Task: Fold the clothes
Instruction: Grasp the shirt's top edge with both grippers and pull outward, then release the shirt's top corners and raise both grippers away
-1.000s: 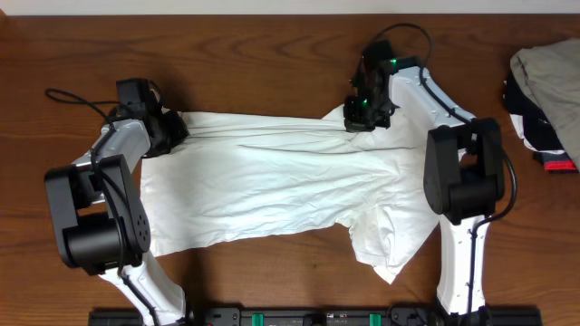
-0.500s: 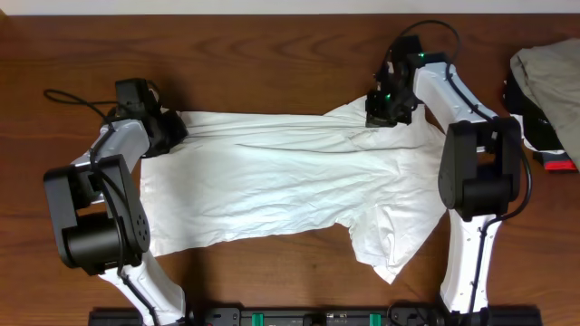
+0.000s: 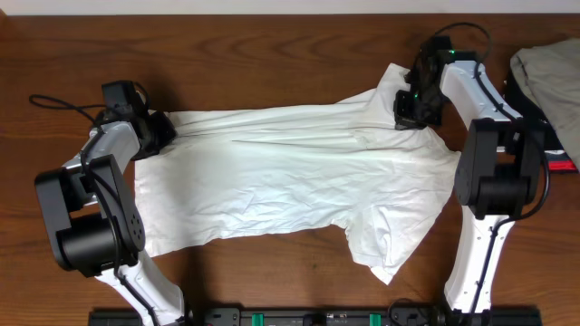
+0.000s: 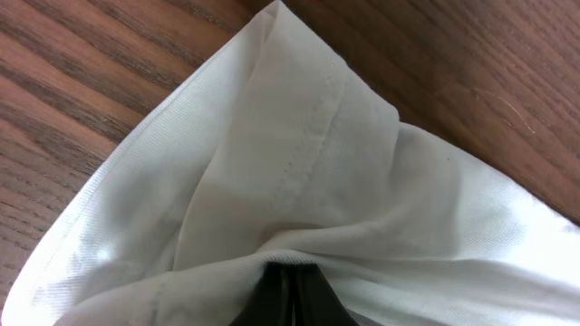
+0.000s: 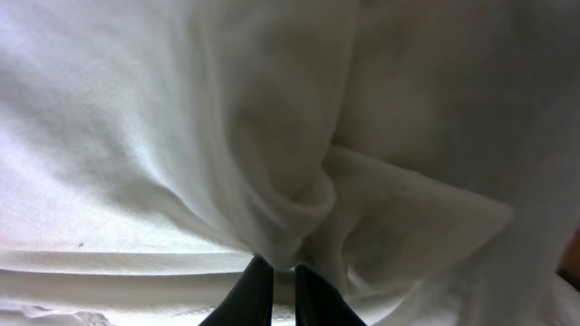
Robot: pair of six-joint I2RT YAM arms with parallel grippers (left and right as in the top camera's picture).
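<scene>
Stretching wider than before (right end dragged outward), T-shirt (image 3: 290,172) taut, left fingers (image 4: 272,303) and right fingers (image 5: 246,299) clamped on it

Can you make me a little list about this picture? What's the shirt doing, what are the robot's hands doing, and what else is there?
Shirt: white T-shirt, spread out sideways and wrinkly on the brown table
Left arm: left end effector shut on a hem corner of the T-shirt
Right arm: right end effector pinching a bunch of cloth at the T-shirt's sleeve end
Folded: not yet
Also there: heap of clothes at the table's right edge, apart from the T-shirt
</scene>
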